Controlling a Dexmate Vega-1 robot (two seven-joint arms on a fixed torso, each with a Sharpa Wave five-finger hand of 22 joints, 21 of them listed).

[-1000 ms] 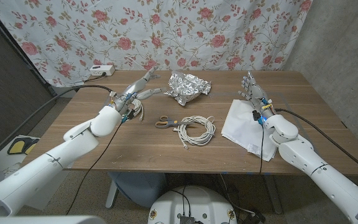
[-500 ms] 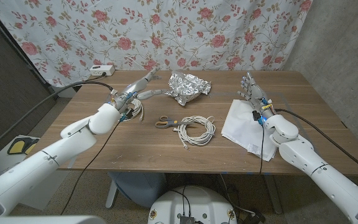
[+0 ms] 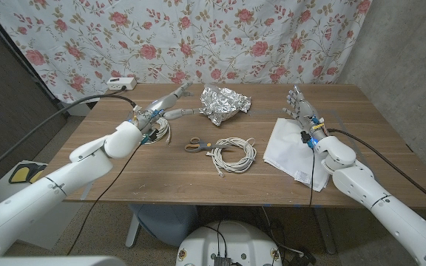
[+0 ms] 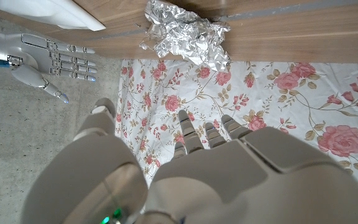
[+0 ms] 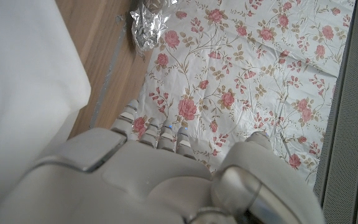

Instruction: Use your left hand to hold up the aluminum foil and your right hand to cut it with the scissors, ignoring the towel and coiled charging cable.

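Observation:
The crumpled aluminum foil (image 3: 224, 104) lies at the back middle of the table, also seen in the left wrist view (image 4: 185, 34) and the right wrist view (image 5: 149, 20). My left hand (image 3: 166, 108) reaches toward it with fingers spread, its fingertips just short of the foil's left edge, holding nothing. Scissors (image 3: 195, 145) with orange and grey handles lie on the wood in front of the foil. My right hand (image 3: 302, 108) is held level with fingers pointing to the back over the white towel (image 3: 296, 145), away from the scissors; it shows in the left wrist view too (image 4: 45, 55).
A coiled white charging cable (image 3: 233, 153) lies right of the scissors. A white power strip (image 3: 120, 84) sits at the table's back left corner. A floral curtain (image 3: 198, 37) hangs behind the table.
My left hand has moved right, closer to the foil. The right arm has stayed still.

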